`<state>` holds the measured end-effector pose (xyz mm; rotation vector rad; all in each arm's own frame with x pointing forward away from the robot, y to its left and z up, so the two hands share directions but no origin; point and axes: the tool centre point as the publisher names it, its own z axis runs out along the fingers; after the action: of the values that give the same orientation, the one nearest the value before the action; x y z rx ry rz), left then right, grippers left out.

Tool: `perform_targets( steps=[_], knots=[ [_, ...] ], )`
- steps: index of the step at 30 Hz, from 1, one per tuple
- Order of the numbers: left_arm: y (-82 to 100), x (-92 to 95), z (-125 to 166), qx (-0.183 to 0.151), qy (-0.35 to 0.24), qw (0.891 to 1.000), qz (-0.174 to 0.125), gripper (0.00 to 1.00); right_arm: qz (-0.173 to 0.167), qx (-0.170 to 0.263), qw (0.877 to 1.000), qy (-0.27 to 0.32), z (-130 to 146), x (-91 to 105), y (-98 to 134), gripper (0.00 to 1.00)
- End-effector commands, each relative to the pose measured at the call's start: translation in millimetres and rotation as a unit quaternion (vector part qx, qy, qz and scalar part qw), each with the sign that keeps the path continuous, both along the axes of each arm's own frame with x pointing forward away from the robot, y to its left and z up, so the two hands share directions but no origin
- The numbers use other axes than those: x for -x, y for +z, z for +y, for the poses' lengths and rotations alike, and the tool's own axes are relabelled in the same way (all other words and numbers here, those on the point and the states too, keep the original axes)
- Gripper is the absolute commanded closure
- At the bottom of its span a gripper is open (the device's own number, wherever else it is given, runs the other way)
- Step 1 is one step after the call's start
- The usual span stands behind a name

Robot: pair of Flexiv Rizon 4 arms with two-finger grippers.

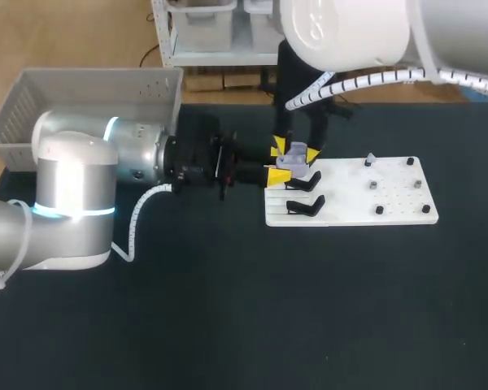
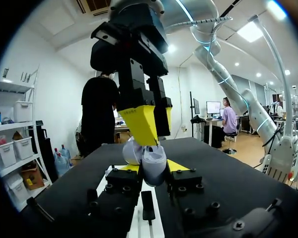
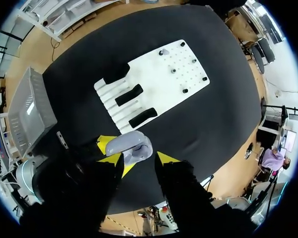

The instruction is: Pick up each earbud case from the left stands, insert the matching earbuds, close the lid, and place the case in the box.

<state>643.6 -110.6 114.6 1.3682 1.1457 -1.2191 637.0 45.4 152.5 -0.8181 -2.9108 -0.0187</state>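
Over the black table point(image 1: 228, 325), my left arm point(image 1: 73, 191) enters from 9 o'clock and my right arm point(image 1: 350, 32) from 1 o'clock. The grey box point(image 1: 146, 85) stands at 10 o'clock in the head view. Just toward 3 o'clock of the table's middle lies the white board point(image 1: 390, 207), with black stands point(image 1: 306, 207) at its 9 o'clock end. Both grippers are above that end. The left gripper point(image 2: 153, 167) is clamped on the lavender earbud case point(image 2: 154, 159), a yellow tip against each side and the lid open. The right gripper point(image 3: 144, 159) sits at the case from above; it is opening to release it.
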Motion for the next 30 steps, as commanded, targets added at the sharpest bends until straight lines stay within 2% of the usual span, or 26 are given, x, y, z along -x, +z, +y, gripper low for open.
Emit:
perform_targets(
  steps=[1, 3, 5, 6, 8, 9, 12, 14, 20, 26, 30],
  knots=[
    [-0.9, 0.7, 0.1, 0.001, 0.002, 1.000, -0.001, 1.00, -0.015, -0.025, 0.999, 0.017, -1.6, 18.8, 6.3, 0.59],
    [-0.9, 0.7, 0.1, 0.001, 0.002, 1.000, -0.001, 1.00, -0.028, -0.045, 0.998, 0.044, -1.6, 26.3, 10.0, 0.58],
    [-0.9, 0.7, 0.1, 0.001, 0.002, 1.000, -0.001, 1.00, -0.055, -0.063, 0.991, 0.103, -1.5, 33.9, 13.8, 0.57],
    [-0.9, 0.7, 0.1, 0.001, 0.002, 1.000, -0.001, 1.00, -0.078, -0.063, 0.986, 0.133, -4.4, 36.0, 14.5, 0.58],
    [-0.9, 0.7, 0.1, 0.001, 0.002, 1.000, -0.001, 1.00, -0.099, -0.036, 0.976, 0.193, -11.9, 42.2, 11.2, 0.53],
    [-0.9, 0.7, 0.1, 0.001, 0.002, 1.000, -0.001, 1.00, -0.109, -0.033, 0.972, 0.204, -17.3, 43.8, 10.1, 0.52],
    [-0.9, 0.7, 0.1, 0.001, 0.002, 1.000, -0.001, 1.00, -0.131, -0.041, 0.973, 0.188, -41.2, 43.8, 6.6, 0.58],
    [-0.9, 0.7, 0.1, 0.001, 0.002, 1.000, -0.001, 1.00, -0.147, -0.039, 0.973, 0.174, -55.9, 41.9, 7.6, 0.53],
    [-0.9, 0.7, 0.1, 0.001, 0.002, 1.000, -0.001, 1.00, -0.185, -0.035, 0.970, 0.152, -85.8, 27.9, 11.0, 0.55],
    [-0.9, 0.7, 0.1, 0.001, 0.002, 1.000, -0.001, 1.00, -0.194, -0.039, 0.970, 0.144, -104.5, 4.3, 1.1, 0.53],
    [-0.9, 0.7, 0.1, 0.001, 0.002, 1.000, -0.001, 1.00, -0.184, -0.037, 0.972, 0.140, -115.0, -14.7, -11.8, 0.53]
  ],
)
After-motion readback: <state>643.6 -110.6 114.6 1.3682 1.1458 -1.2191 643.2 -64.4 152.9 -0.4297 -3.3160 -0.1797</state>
